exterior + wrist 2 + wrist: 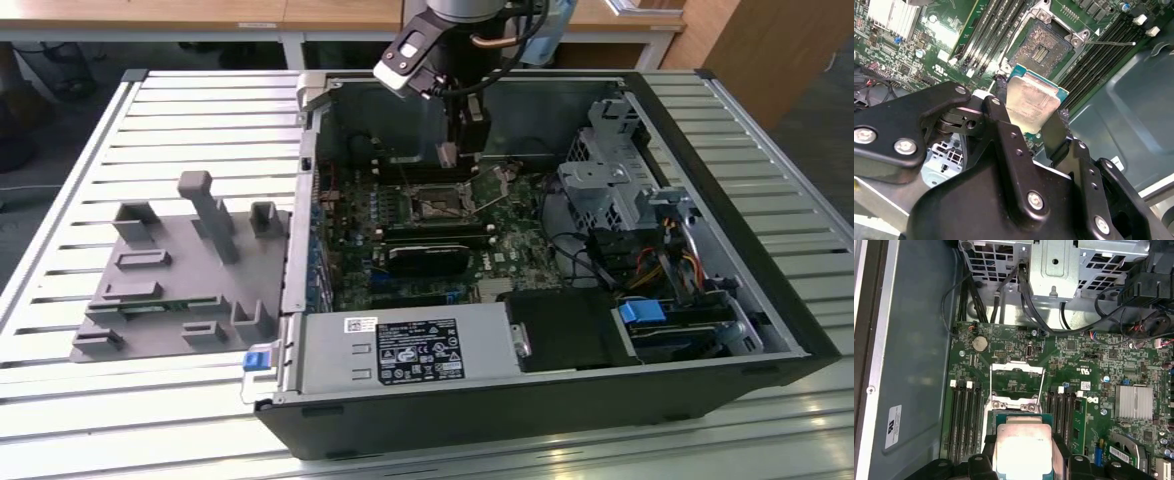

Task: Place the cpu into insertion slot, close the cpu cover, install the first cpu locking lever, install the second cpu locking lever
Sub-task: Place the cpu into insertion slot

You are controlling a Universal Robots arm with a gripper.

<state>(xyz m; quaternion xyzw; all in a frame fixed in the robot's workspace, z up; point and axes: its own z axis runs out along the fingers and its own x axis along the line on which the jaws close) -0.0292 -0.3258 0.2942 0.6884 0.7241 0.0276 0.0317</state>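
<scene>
The cpu (pixel 1032 101) is a pale silver square chip, and my gripper (pixel 1029 117) is shut on it, with a black finger on each side. It hangs tilted a little above the green board, just short of the insertion slot (pixel 1045 45), whose dark pin field lies bare. In the exterior view the gripper (pixel 450 155) hovers over the far part of the board, behind the insertion slot (pixel 434 205). The cpu cover (pixel 1017 371) is swung open beyond the held cpu (pixel 1024 445). A thin locking lever (pixel 1114 43) sticks out free beside the socket.
Long black memory slots (pixel 965 415) flank the socket on both sides. A finned heat sink (pixel 1134 402) and cables (pixel 1004 295) lie nearby. The metal drive cage (pixel 607 180) stands at the exterior view's right, the power supply (pixel 400 350) at the front. A grey fixture tray (pixel 174 270) rests outside the case.
</scene>
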